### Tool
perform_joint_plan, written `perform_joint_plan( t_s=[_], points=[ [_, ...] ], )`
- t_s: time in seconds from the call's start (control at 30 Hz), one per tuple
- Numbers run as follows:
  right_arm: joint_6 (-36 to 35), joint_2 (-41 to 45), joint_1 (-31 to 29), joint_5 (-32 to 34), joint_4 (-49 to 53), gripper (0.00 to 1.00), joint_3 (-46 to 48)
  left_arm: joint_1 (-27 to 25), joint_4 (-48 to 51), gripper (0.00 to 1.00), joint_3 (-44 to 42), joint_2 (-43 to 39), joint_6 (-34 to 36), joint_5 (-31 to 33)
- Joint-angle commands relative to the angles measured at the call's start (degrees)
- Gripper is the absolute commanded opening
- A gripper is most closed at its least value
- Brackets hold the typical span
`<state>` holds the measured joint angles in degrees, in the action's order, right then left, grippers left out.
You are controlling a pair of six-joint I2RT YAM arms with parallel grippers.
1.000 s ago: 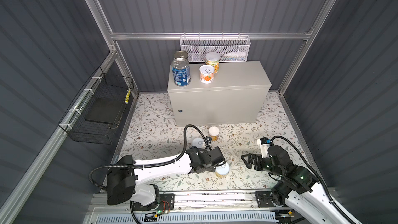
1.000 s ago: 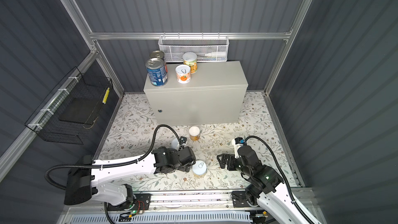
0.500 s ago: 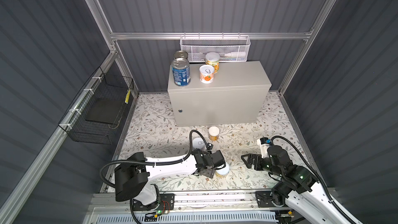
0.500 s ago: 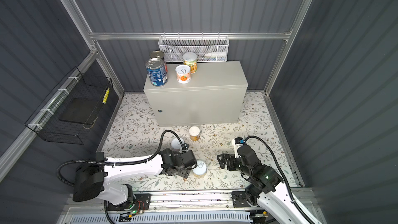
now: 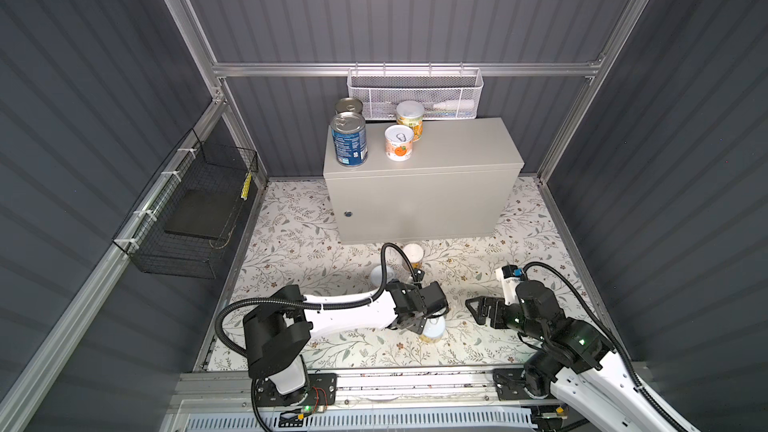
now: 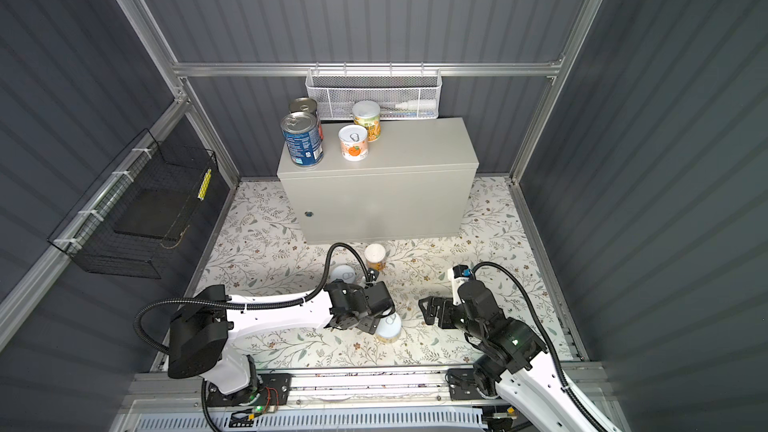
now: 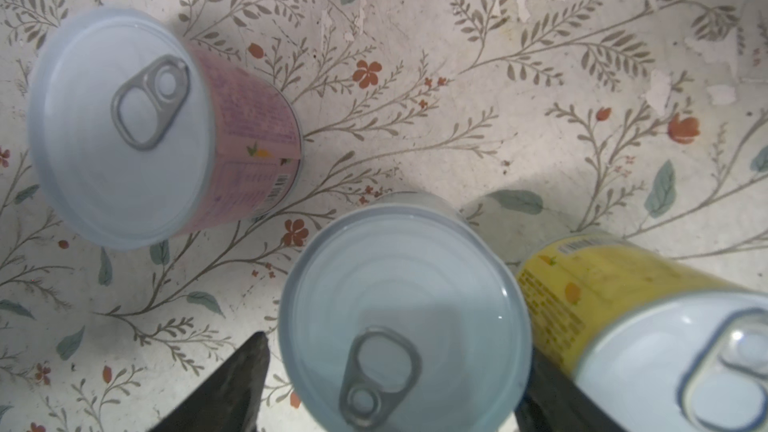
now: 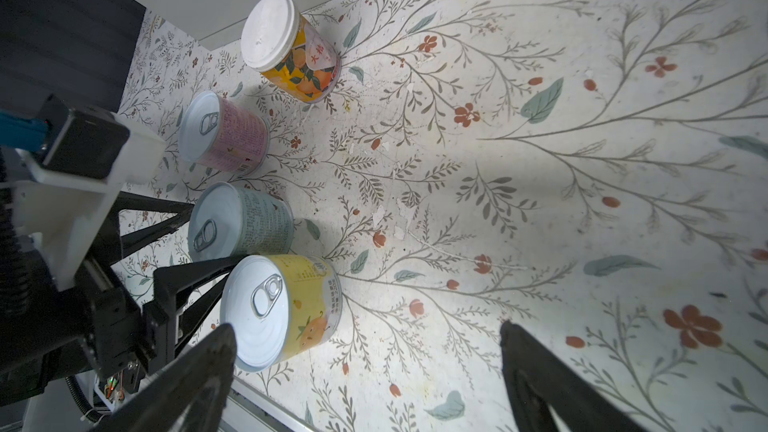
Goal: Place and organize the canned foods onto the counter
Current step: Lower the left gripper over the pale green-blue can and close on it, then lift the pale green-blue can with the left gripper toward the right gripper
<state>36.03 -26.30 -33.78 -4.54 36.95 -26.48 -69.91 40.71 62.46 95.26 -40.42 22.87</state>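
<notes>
While the right pincer hangs wide open nearby, the left pincer straddles the upright pale can, jaws open either side, not yet gripping.

Dark grey ribbed walls enclose a floor covered in a pale floral-print sheet. An aluminium frame bar crosses the far wall, where a white mesh basket hangs. A black wire basket hangs on the left wall.
</notes>
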Motion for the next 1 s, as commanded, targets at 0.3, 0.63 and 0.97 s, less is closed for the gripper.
perform_joint_plan(
  t_s=[0.3,0.63,0.97],
  points=[
    [0.45,0.29,0.04,0.17,0.75,0.99,-0.19,2.88,-4.13,0.76,-0.23,1.34,2.43,-2.57],
    [-1.76,0.12,0.00,-1.75,-1.25,0.99,-1.22,6.97,-5.29,0.57,-0.84,-2.74,5.72,-6.92],
    [-9.54,3.21,-4.34,-5.52,-13.23,0.99,0.74,11.35,2.52,0.56,8.81,-1.94,13.22,-13.63]
  ],
)
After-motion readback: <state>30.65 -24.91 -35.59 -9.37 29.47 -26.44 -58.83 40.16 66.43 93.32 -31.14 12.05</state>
